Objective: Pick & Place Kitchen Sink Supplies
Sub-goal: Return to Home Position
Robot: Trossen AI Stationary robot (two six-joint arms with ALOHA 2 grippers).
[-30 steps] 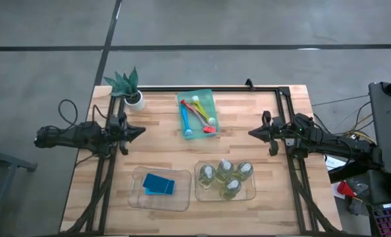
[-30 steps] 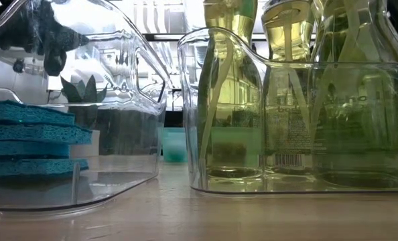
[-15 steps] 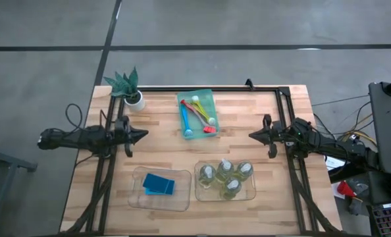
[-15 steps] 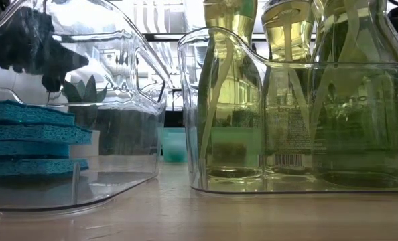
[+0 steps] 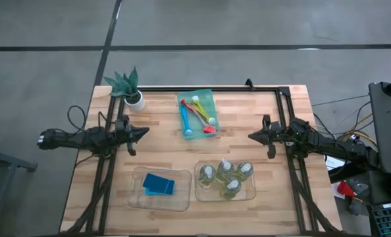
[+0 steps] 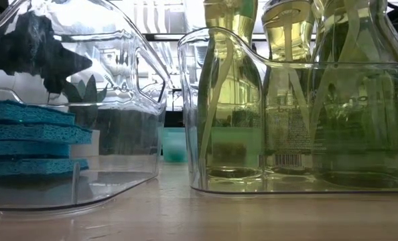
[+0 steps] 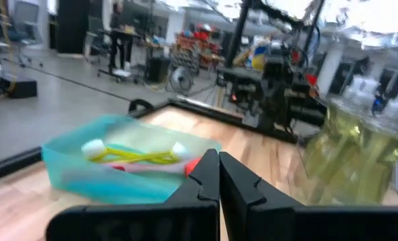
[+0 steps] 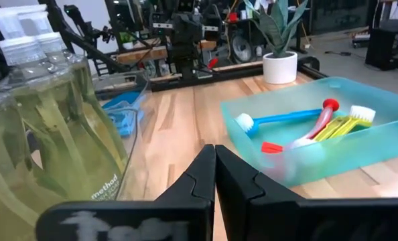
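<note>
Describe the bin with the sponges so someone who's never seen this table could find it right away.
On the wooden table, look along the edge opposite the plant, where two clear bins sit side by side. It is the bin on the side of the left arm. It holds stacked blue sponges, while its neighbour holds bottles of yellow-green liquid.
</note>
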